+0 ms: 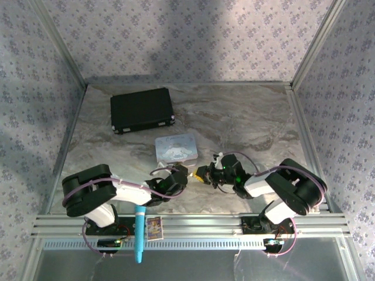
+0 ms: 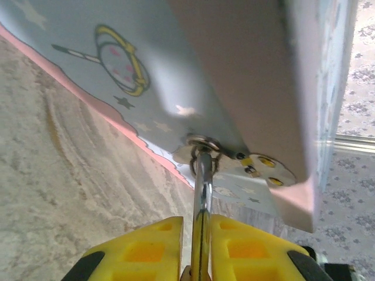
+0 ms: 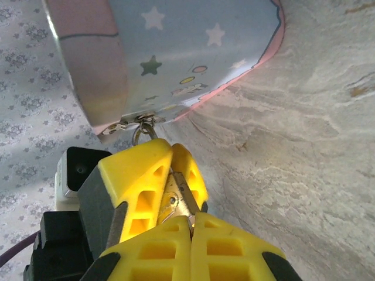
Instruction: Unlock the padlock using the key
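Note:
The brass padlock [image 3: 174, 196] hangs by its thin shackle [image 2: 202, 181] from the hasp [image 2: 202, 143] of the pastel tin [image 1: 174, 147]. My left gripper [image 2: 197, 222] is shut on the padlock, and its yellow fingers [image 3: 137, 175] clamp the body from both sides. Facing it, my right gripper [image 3: 192, 218] is shut on the key [image 3: 189, 220]. Only a sliver of silvery metal shows, at the padlock's underside. In the top view, the left gripper [image 1: 184, 174] and right gripper [image 1: 205, 174] meet tip to tip just in front of the tin.
A black case [image 1: 142, 109] lies at the back left of the marble table [image 1: 252, 123]. A blue pen-shaped stick [image 1: 140, 231] and a small card [image 1: 154, 227] rest on the near rail. Patterned walls enclose the sides.

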You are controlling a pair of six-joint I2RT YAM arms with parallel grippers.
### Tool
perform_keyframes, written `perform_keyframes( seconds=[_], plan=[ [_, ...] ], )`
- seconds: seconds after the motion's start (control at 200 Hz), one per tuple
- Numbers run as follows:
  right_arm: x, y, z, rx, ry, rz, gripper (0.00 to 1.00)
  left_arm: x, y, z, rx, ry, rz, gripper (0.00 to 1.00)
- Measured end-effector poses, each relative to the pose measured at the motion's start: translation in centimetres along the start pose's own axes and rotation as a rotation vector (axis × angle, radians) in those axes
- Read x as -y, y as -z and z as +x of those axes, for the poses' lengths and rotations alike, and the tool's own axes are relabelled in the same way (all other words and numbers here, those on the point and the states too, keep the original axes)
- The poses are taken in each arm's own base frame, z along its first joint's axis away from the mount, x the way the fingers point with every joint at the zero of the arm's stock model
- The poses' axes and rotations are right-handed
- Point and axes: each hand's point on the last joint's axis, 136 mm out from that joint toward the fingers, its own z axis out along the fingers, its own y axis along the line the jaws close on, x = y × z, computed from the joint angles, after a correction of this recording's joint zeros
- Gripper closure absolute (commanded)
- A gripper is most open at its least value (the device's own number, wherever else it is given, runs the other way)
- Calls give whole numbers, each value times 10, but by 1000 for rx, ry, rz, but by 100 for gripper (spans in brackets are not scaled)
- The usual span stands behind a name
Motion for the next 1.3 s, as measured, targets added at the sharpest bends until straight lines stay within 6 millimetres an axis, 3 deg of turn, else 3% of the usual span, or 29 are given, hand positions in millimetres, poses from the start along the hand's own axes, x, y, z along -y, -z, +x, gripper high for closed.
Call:
perform_keyframes(
  seconds=[0.27,0.904,0.989,1.114,1.179,1.299],
  plan=[
    [-2,8,2,42,12,4,100,2,0,5,1,8,-25,100],
    [-1,-6,19,40,4,-5,100,5,0,5,6,35,-16,100],
    [-1,0,18,53,8,-8,100,4,0,6,-1,39,-23,92],
    [-5,16,15,84,34,-2,100,-1,1,6,-6,33,-51,88],
    [-11,25,11,106,59,-8,100,-4,1,8,-15,23,-73,81],
    [-16,39,4,143,102,15,100,-13,2,11,-34,-7,-139,78]
  ],
)
